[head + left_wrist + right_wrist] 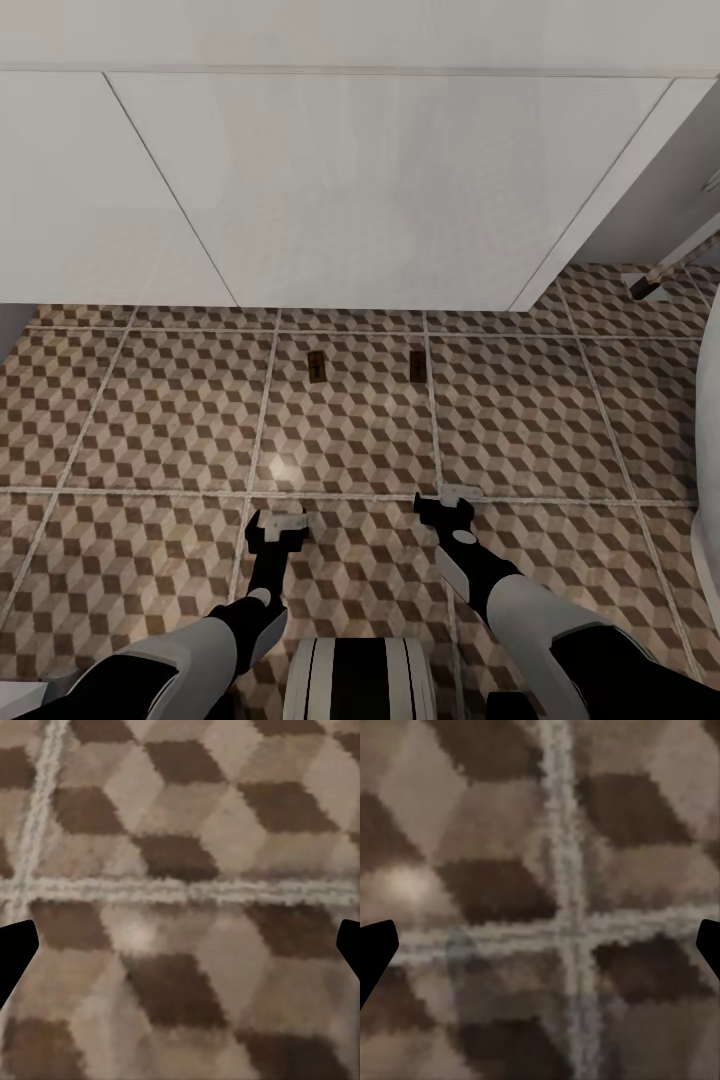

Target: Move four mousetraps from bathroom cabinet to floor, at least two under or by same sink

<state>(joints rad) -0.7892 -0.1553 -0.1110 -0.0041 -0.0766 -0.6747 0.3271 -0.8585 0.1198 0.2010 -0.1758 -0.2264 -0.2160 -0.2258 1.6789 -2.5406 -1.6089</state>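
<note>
Head view: two mousetraps lie flat on the bathroom floor (150,420), side by side but apart, both close to the foot of a glossy white unit (330,190). The left mousetrap (318,367) and the right mousetrap (417,365) sit on the same tile, near its far edge. Each is a small dark brown board; finer detail is too small to read.

Both arms reach forward and down toward the floor, on the near side of the traps and well apart from them. The left gripper (283,522) hangs just over a grout line, with a pale highlight on the tile beside it. The right gripper (452,503) hangs over the same grout line, further right.

Left wrist view: cube-pattern tile and a grout crossing, with the dark fingertips (16,952) at the far edges of the frame, spread wide, nothing between them.

Right wrist view: another grout crossing, fingertips (375,949) again at the frame edges, spread wide and empty.

At the far right of the head view a curved white fixture (706,440) edges in, and a small brown-and-white object (648,283) lies on the floor beyond the white unit's corner; what it is cannot be told.
</note>
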